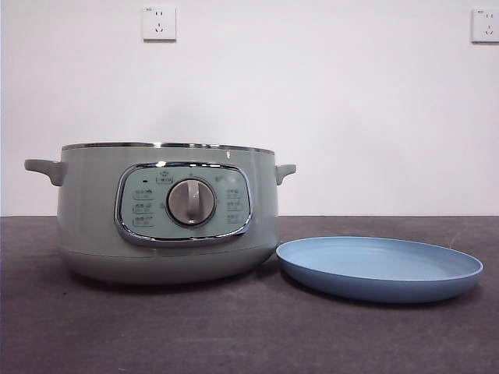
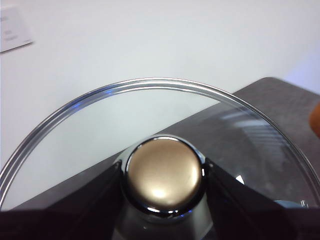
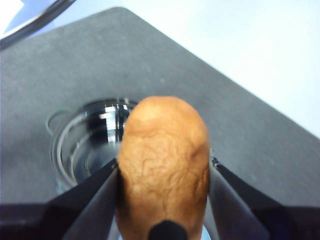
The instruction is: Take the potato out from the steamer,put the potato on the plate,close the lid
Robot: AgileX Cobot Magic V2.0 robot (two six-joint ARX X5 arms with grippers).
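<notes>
The pale-green steamer (image 1: pixel 168 214) stands at the left of the table with no lid on it. The light-blue plate (image 1: pixel 380 257) lies empty beside it on the right. Neither gripper shows in the front view. In the left wrist view my left gripper (image 2: pixel 162 175) is shut on the knob (image 2: pixel 164 170) of the glass lid (image 2: pixel 165 107) and holds it up in the air. In the right wrist view my right gripper (image 3: pixel 164 172) is shut on the orange-brown potato (image 3: pixel 164 155), high above the open steamer (image 3: pixel 85 145).
The dark grey table (image 1: pixel 234 327) runs back to a white wall with two sockets (image 1: pixel 159 23). The lid's chrome rim (image 3: pixel 35 20) shows in a corner of the right wrist view. An orange edge of the potato (image 2: pixel 316 117) shows in the left wrist view.
</notes>
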